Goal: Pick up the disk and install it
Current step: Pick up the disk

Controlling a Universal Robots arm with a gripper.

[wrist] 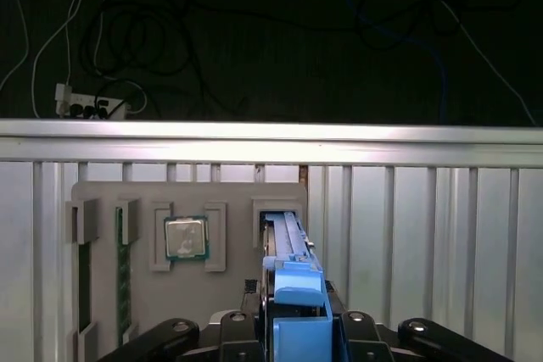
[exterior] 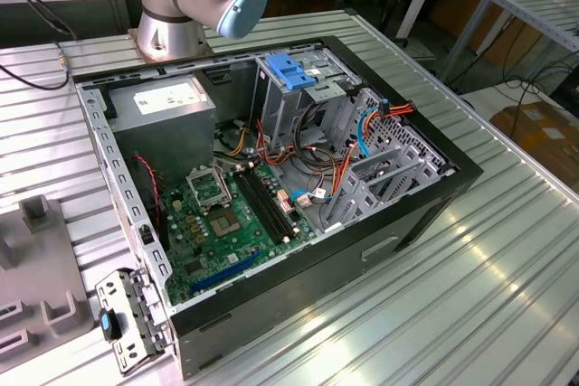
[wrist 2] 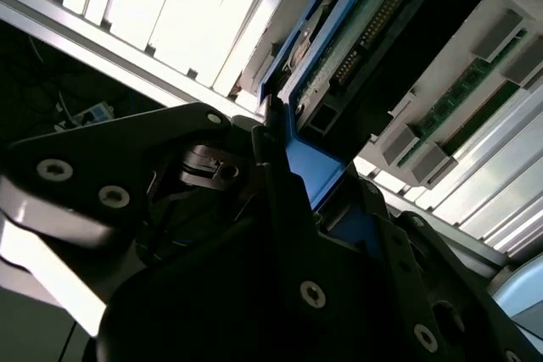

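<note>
The disk [wrist: 287,243] stands on edge at a slot of the grey holder tray [wrist: 110,197], with its blue plastic rail facing the camera. In the second wrist view the disk [wrist 2: 373,31] shows its green circuit-board side and blue rail. My gripper [wrist: 297,332] has its black fingers [wrist 2: 271,175] pressed against both sides of the blue rail, shut on the disk. In the exterior view the open computer case [exterior: 425,214] lies on the ribbed metal table, and the arm's base stands behind it.
The holder tray also carries a square processor chip [wrist: 186,237] and memory sticks [wrist: 123,269]. The table's edge rail [wrist: 271,137] runs just beyond the tray, with cables on the dark floor past it. Inside the case stand a metal cage with a blue handle [exterior: 294,74] and a grey box [exterior: 163,106].
</note>
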